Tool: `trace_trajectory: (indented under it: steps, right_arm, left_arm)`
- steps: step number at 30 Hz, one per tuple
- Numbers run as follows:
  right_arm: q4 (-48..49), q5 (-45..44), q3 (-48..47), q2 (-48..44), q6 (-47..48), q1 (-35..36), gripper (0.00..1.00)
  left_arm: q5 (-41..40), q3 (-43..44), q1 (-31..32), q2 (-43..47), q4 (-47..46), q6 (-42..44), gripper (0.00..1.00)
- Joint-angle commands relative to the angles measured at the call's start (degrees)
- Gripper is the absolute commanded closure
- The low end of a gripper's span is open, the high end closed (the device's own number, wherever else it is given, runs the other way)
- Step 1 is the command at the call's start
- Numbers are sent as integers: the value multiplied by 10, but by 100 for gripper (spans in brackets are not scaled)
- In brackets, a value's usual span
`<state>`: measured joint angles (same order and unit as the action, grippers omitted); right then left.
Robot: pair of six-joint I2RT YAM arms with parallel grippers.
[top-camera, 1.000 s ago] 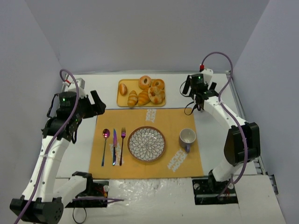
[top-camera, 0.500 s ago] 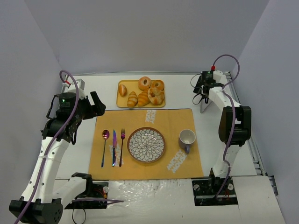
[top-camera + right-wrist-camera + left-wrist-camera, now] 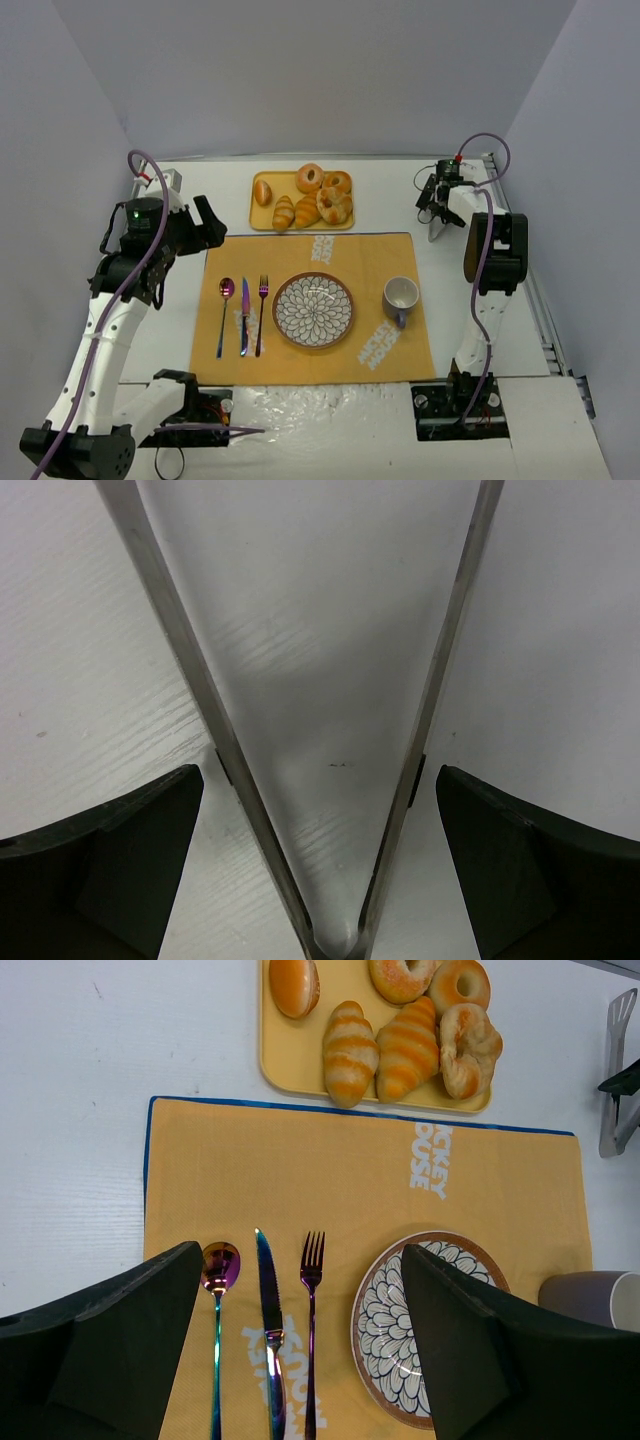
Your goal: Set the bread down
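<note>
Left gripper [image 3: 300, 1255] hasn't budged, jaws apart above the orange placemat [image 3: 300, 362]. The bread [image 3: 310, 200] sits on the yellow tray [image 3: 258, 220], far centre. The right arm has swung out far right, and the right gripper [image 3: 320, 780] is spread wide, straddling the metal tongs [image 3: 180, 640] without gripping them.

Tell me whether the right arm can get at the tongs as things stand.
Probably yes: the right gripper hangs open right over the tongs, a finger on either side of them, with nothing in between.
</note>
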<state>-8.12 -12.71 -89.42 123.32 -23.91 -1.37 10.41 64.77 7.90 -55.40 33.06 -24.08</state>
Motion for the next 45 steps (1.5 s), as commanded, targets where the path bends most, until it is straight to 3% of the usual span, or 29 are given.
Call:
trace_trajectory:
  steps: [1, 11, 16, 19, 25, 31, 36, 45]
  right_arm:
    - [7, 6, -32, -4, -8, -10, 0]
    - [7, 22, -32, 28, -10, -14, 1]
    - [8, 30, -34, 38, -12, -15, 9]
    - [8, 30, -32, 36, -14, -16, 16]
    - [8, 31, -26, 35, -18, -17, 43]
    - [12, 35, -10, 16, -22, -16, 59]
    - [13, 30, 9, -28, -22, -12, 60]
    - [9, 27, 57, -189, -9, 5, 59]
  left_arm:
    - [3, 7, -3, 3, -39, 3, 23]
    - [3, 6, -3, 0, -38, 3, 23]
    - [3, 6, -3, -1, -37, 3, 23]
    - [3, 6, -3, -1, -37, 3, 23]
    - [2, 7, -3, -1, -38, 3, 23]
    - [1, 7, -3, -1, -37, 4, 23]
    - [1, 7, -3, -1, -36, 3, 23]
    - [1, 7, -3, 1, -37, 3, 23]
